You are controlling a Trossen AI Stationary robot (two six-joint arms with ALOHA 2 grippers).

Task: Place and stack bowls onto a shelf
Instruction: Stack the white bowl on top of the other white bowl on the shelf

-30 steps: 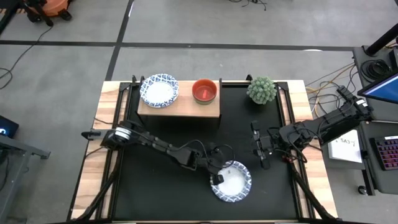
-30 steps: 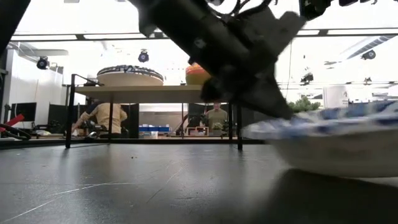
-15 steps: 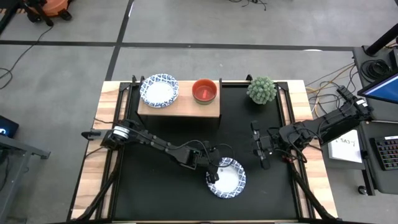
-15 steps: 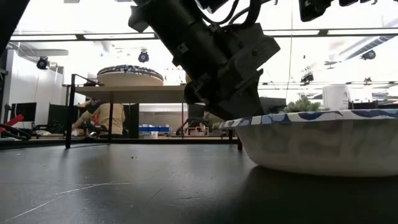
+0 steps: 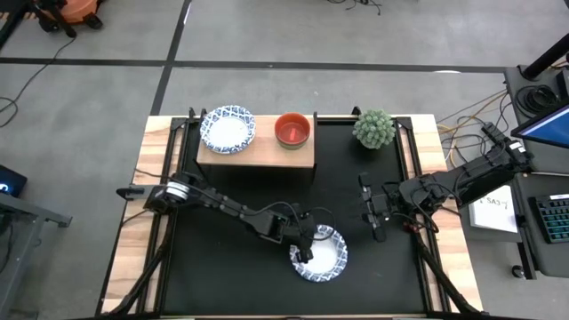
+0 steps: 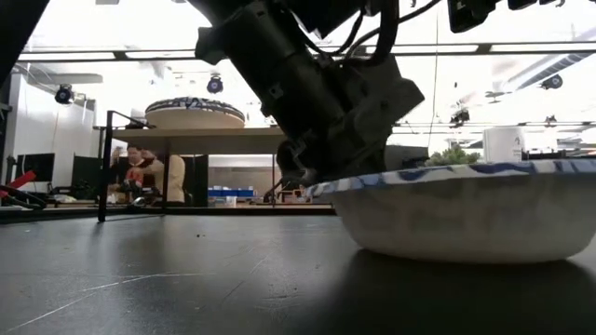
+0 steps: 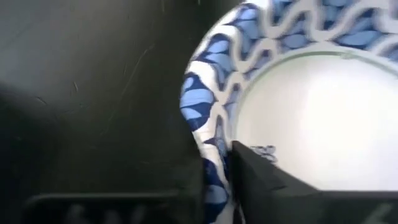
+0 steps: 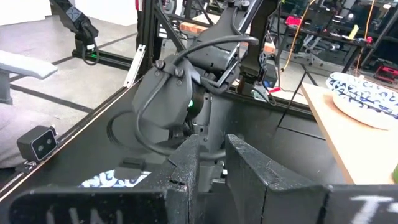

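A wide white bowl with a blue patterned rim (image 5: 324, 258) (image 6: 456, 214) sits on the black tabletop near its front edge, and my left gripper (image 5: 307, 247) (image 7: 216, 171) is shut on its left rim. My right gripper (image 5: 364, 212) (image 8: 213, 155) waits right of the bowl, holding nothing, its fingers a narrow gap apart. The wooden shelf (image 5: 267, 156) (image 6: 233, 136) stands at the far side. Another blue-rimmed bowl (image 5: 228, 130) (image 6: 196, 113) and a red bowl (image 5: 292, 130) rest on it. My left gripper pinches the bowl's rim (image 7: 211, 146) on the side toward the table's left, one finger (image 7: 264, 180) inside the bowl and the other outside. The fingers slant down from the table's left. The bowl sits level, and its base seems to rest on the tabletop.
A round green spiky plant (image 5: 374, 129) stands at the far right, beside the shelf. Bare black tabletop lies between the shelf and the bowl. Wooden strips border the table's left and right sides (image 5: 142, 178). People show in the room behind (image 6: 140, 172).
My left gripper has drawn back toward the table's left and slightly toward the far edge, keeping its hold on the rim. The bowl came along with it over the tabletop. It was tipped a second ago and now sits level.
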